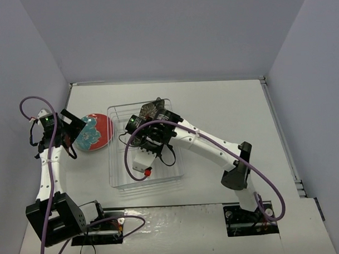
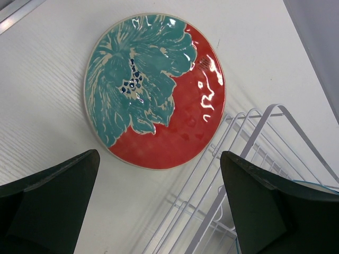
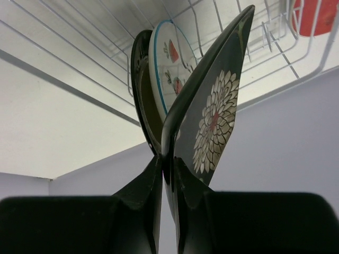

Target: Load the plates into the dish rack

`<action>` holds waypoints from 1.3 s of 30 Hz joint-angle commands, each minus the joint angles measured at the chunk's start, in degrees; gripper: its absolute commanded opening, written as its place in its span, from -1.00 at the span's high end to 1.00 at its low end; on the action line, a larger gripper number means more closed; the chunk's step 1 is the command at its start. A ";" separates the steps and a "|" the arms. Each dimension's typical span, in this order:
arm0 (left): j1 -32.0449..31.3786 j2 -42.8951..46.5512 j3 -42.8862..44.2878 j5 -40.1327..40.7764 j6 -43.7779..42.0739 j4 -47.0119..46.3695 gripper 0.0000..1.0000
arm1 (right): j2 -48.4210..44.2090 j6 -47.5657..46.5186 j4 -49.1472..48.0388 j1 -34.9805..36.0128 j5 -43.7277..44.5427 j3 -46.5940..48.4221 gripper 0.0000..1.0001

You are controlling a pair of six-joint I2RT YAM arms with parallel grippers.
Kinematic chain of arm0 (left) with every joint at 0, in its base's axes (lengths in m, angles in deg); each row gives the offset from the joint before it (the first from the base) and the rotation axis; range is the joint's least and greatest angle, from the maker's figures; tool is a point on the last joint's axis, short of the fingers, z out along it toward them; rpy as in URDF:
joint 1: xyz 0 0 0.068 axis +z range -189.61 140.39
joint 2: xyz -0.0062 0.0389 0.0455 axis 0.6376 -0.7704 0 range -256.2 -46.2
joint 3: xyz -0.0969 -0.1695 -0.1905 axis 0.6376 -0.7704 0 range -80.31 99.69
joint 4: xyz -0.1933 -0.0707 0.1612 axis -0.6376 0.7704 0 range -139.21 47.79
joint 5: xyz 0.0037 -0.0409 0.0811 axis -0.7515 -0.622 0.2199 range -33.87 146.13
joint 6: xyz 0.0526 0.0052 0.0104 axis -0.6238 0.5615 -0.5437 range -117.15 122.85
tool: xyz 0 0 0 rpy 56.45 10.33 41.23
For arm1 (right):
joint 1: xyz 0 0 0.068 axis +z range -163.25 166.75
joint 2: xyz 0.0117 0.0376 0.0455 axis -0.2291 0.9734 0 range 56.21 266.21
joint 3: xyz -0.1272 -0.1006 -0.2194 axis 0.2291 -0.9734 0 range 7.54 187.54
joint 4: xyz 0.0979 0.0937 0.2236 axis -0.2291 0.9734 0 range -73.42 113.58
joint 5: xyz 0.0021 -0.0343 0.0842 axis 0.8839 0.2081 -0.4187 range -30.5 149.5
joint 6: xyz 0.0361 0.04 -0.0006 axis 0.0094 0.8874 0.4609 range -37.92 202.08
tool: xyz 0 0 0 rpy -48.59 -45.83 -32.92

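The red round plate with teal flowers (image 1: 94, 133) (image 2: 159, 90) lies flat on the table just left of the dish rack (image 1: 118, 162) (image 2: 249, 137). My left gripper (image 1: 75, 133) (image 2: 160, 156) hovers by its left edge, open and empty. My right gripper (image 1: 157, 121) (image 3: 170, 164) is above the rack (image 3: 79, 47), shut on the rim of the black square plate with white flowers (image 1: 155, 109) (image 3: 212, 121), which stands on edge. Behind it stand the white watermelon plate (image 3: 169, 58) and the dark-rimmed plate (image 3: 139, 79), both upright.
Grey walls close the table on the left, right and back. The rack's left wall stands close to the red plate. A white block with a red knob (image 1: 143, 168) sits under the right wrist, over the rack's near half.
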 commanded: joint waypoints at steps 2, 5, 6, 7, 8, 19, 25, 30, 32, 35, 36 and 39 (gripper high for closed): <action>0.38 -0.22 1.31 0.05 -0.45 -2.56 -0.94 | -0.83 -0.21 -2.51 -2.26 8.15 1.45 1.00; 0.31 -0.54 1.33 0.13 -0.43 -2.78 -0.94 | -1.08 -0.55 -2.51 -2.49 8.95 1.37 1.00; 0.31 -0.67 1.33 0.16 -0.40 -2.88 -0.94 | -1.21 -0.75 -2.56 -2.49 8.84 1.47 1.00; 0.31 -0.85 1.33 0.20 -0.37 -2.95 -0.94 | -1.28 -0.93 -2.64 -2.49 8.59 1.58 1.00; 0.31 -1.03 1.33 0.20 -0.33 -3.03 -0.94 | -1.42 -1.01 -3.10 -2.46 8.60 1.69 1.00; 0.25 -1.50 1.29 -5.33 -0.97 -5.54 -0.94 | -7.32 -1.20 -16.61 -1.25 17.74 -5.79 1.00; -2.27 2.49 -1.36 -25.98 1.12 -21.66 -0.94 | -14.65 -5.21 -31.92 -0.23 15.62 -17.54 1.00; -10.71 2.97 0.44 -26.83 -1.20 -23.13 -0.94 | -18.85 -6.97 -40.52 0.38 13.37 -20.27 1.00; -11.89 2.40 1.05 -29.16 -1.03 -23.98 -0.94 | -19.92 -7.09 -43.07 0.55 13.62 -21.30 1.00; -12.71 1.47 1.38 -32.76 0.10 -26.33 -0.94 | -22.85 -7.68 -48.68 0.89 13.25 -25.04 1.00; -12.86 1.32 1.20 -33.50 0.37 -27.06 -0.94 | -23.92 -7.98 -50.24 0.95 12.86 -26.50 1.00; -13.14 1.21 0.79 -34.97 0.82 -28.61 -0.94 | -26.40 -8.00 -53.39 1.20 11.38 -29.35 1.00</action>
